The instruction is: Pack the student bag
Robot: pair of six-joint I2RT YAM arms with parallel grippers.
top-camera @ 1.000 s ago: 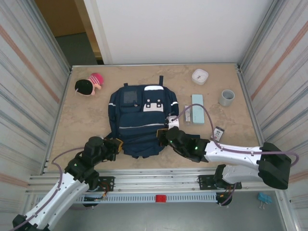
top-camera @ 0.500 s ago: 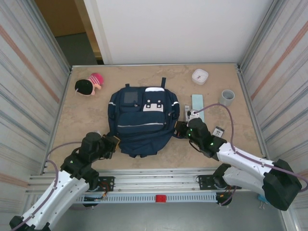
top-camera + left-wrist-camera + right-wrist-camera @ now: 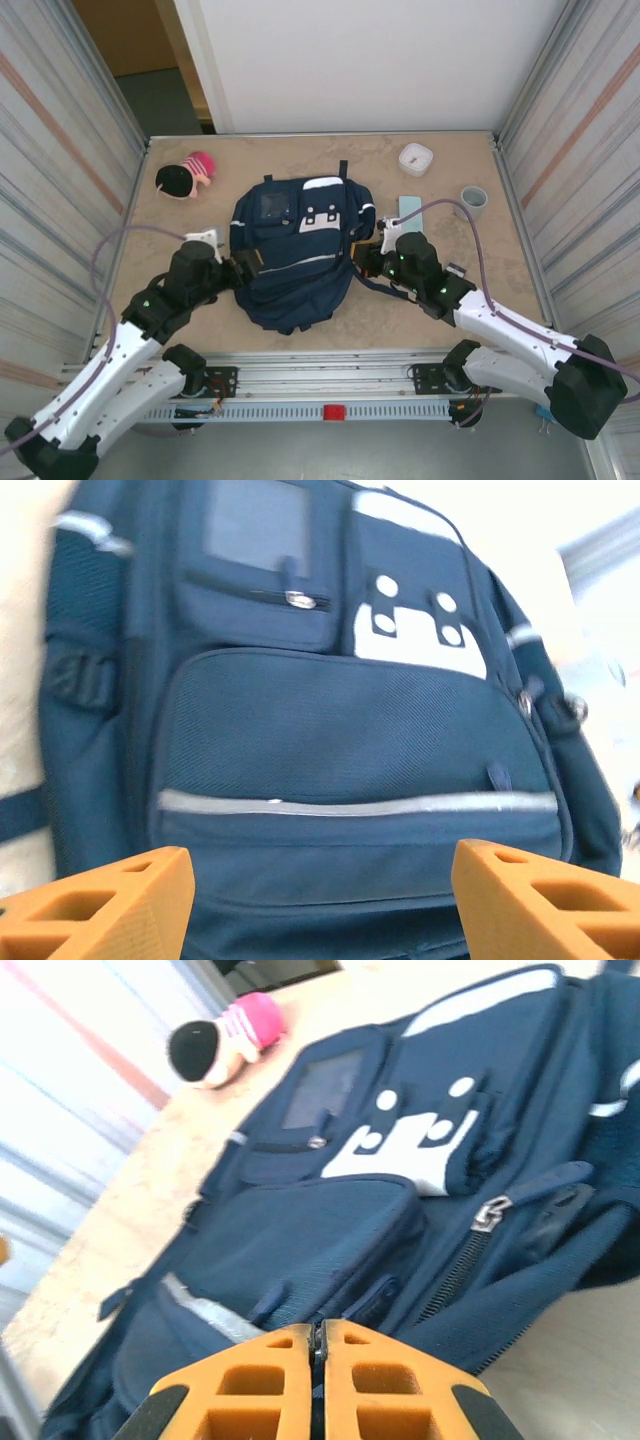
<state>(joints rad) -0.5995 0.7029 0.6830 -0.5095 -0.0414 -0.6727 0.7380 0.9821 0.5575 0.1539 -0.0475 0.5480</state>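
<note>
— Placement of the student bag (image 3: pixel 295 250) is requested.
— It is laid flat at the middle of the counter (image 3: pixel 170 250), with the front pocket facing up and the white patches toward the top of the overhead frame.
— How are the left fingers (image 3: pixel 247 267) set?
— They are spread wide just beside the bag's left edge. In the left wrist view the orange pads (image 3: pixel 100 905) are kept to the lower corners, and nothing is seen between them.
— And the right fingers (image 3: pixel 320 1360)?
— They are pressed together at the bag's right edge, near a zipper. A thin dark part of the bag is seen between them.
— What else is carried by the counter?
— A pink and black doll (image 3: pixel 185 176) is seen at upper left. A white container (image 3: pixel 415 158) and a grey cup (image 3: pixel 472 201) are seen at upper right, apart from the bag.
</note>
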